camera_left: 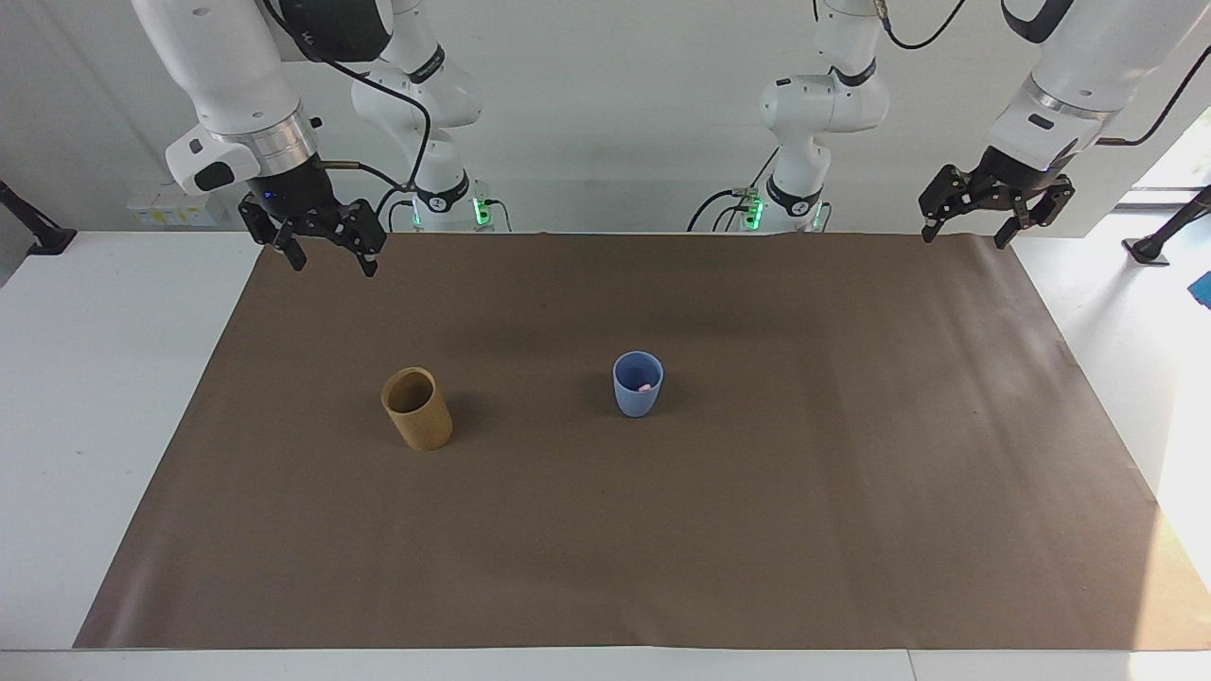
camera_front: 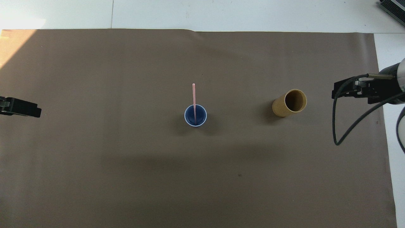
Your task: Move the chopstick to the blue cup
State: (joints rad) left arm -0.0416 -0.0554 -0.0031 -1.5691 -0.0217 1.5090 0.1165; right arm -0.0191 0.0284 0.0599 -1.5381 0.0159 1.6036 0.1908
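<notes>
The thin pale pink chopstick (camera_front: 194, 101) is stood inside the small light blue cup (camera_left: 638, 385), beside a tan cylindrical cup (camera_left: 417, 409) on brown paper (camera_left: 757, 530). The left gripper (camera_left: 971, 229) and right gripper (camera_left: 324, 253) are held raised over the paper's corners nearest the robots, jaws wide and empty.

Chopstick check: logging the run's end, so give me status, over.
Both pincers open, empty: left, right, raised at the robots' edge. Chopstick stands in blue cup. Tan cup apart; nothing in the way.

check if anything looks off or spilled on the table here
Nothing stands out. The chopstick stands in the upright blue cup, the tan cup stands upright beside it, and both grippers hang open and empty.
</notes>
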